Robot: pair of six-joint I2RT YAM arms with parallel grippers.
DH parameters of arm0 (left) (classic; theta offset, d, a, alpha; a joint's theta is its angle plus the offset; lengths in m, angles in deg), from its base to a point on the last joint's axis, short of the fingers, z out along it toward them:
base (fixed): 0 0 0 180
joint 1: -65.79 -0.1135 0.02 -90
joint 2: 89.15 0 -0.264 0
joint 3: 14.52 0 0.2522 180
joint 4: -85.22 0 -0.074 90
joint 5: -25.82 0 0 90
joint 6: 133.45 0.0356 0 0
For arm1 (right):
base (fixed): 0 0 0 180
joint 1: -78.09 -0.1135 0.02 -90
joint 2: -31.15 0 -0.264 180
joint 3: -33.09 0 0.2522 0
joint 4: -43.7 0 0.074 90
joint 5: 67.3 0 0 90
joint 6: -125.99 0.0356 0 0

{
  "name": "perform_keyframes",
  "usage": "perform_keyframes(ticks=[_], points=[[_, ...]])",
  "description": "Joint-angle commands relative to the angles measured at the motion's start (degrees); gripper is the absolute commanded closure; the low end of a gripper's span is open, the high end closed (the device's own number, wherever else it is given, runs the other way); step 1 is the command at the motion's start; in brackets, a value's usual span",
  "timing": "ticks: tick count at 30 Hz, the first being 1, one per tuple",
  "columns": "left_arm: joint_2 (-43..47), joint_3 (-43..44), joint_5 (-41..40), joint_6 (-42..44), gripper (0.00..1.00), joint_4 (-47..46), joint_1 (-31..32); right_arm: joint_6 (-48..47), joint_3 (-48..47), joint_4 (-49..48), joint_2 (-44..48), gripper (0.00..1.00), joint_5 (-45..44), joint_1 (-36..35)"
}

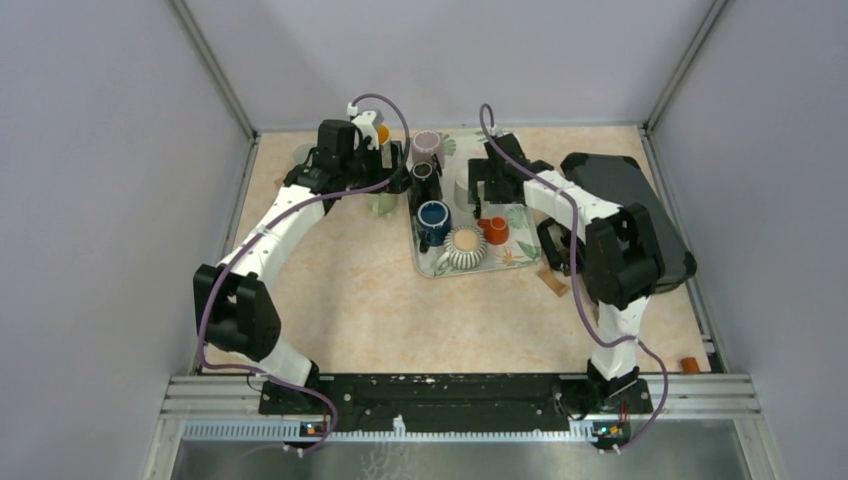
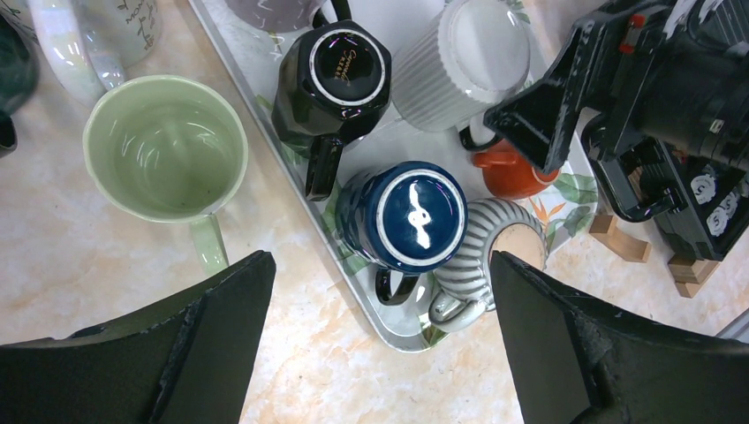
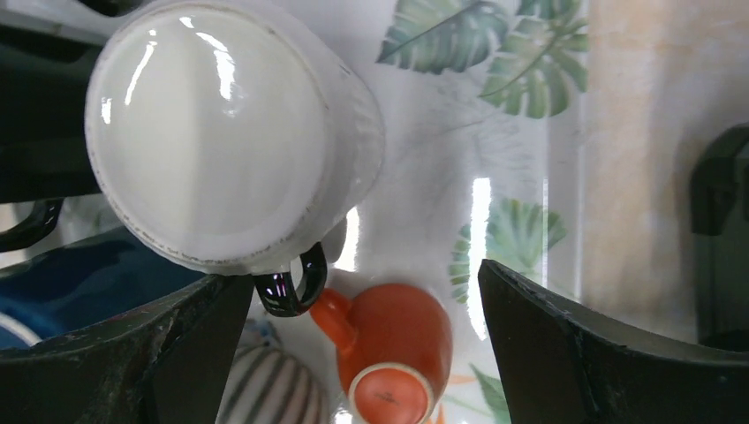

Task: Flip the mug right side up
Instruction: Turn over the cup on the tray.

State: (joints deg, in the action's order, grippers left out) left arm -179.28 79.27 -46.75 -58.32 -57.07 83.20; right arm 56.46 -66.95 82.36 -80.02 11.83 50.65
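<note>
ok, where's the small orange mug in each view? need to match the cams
Top external: orange mug sits on the right half of the tray, base up.
Left wrist: orange mug is right of centre, partly hidden.
Right wrist: orange mug is at bottom centre, base up.
Shared landmark: the upturned white ribbed mug next to it.

A marbled peach-and-cream pattern is seen on the table (image 2: 79, 256). The tray (image 3: 424, 150) is printed with green tropical leaves on a white ground. Left of it, a pale green mug (image 2: 165, 146) is shown. On the tray, a glossy black mug (image 2: 331, 84) is marked with a white ring and gold lettering on its base. The navy mug (image 2: 402, 216) is ringed in white around a white squiggle. A black handle is borne by the white ribbed mug (image 2: 459, 62). An orange mug (image 3: 389, 344) and a grey-and-white striped mug (image 2: 486, 247) are also seen.
</note>
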Motion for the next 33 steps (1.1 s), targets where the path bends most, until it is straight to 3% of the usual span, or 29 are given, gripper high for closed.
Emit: perform_keyframes(ticks=[1, 11, 21, 26, 33], points=[[1.81, -0.16, 0.53, 0.33, 0.02, -2.25, 0.08, -2.12, -1.25, -1.54, 0.27, 0.01, 0.02, 1.25], [2.15, -0.31, 1.11, 0.43, 0.02, -2.44, 0.05, -3.14, -1.94, -3.58, -0.82, 0.04, 1.68, -0.92], [2.19, -0.45, 1.48, 0.38, 0.02, -2.6, 0.0, -5.44, -2.82, -5.6, -3.11, 0.45, 2.21, -1.06], [2.21, -0.55, 1.75, 0.37, 0.02, -2.76, 0.01, -6.12, -3.09, -6.48, -3.84, 0.57, 2.07, -1.04], [3.02, -0.79, 2.09, 0.43, 0.02, -2.99, -0.04, -7.26, -2.71, -8.84, -5.03, 0.65, 2.35, -1.08]])
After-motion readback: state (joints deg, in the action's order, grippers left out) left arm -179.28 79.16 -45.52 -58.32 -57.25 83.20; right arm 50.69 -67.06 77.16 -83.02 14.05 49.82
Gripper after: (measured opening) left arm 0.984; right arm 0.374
